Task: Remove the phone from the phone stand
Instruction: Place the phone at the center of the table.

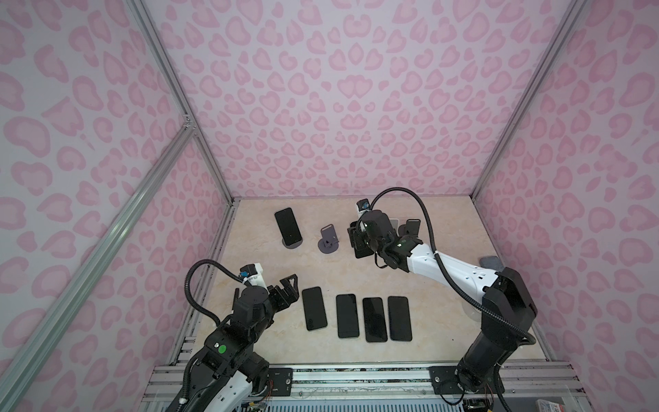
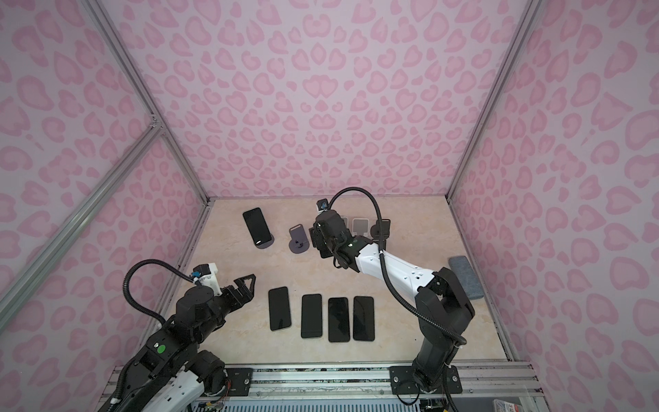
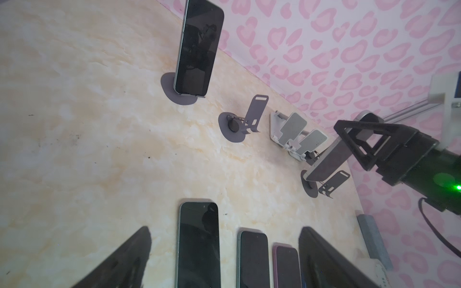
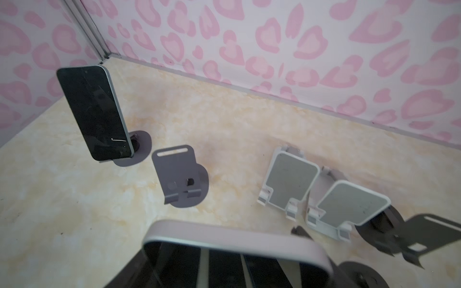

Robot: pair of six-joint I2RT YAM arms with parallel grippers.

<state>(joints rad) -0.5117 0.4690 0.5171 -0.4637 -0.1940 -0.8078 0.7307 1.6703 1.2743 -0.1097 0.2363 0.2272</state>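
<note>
My right gripper is shut on a phone with a pale pink edge. It holds the phone tilted, above the table at the back middle. In the left wrist view the phone's lower end hangs close to a dark phone stand; whether they touch I cannot tell. A second black phone leans upright in a grey stand at the back left. My left gripper is open and empty, raised at the front left, beside a row of flat phones.
Several phones lie side by side near the front edge. An empty grey stand sits mid-back, with two white stands to its right. A grey block lies by the right wall.
</note>
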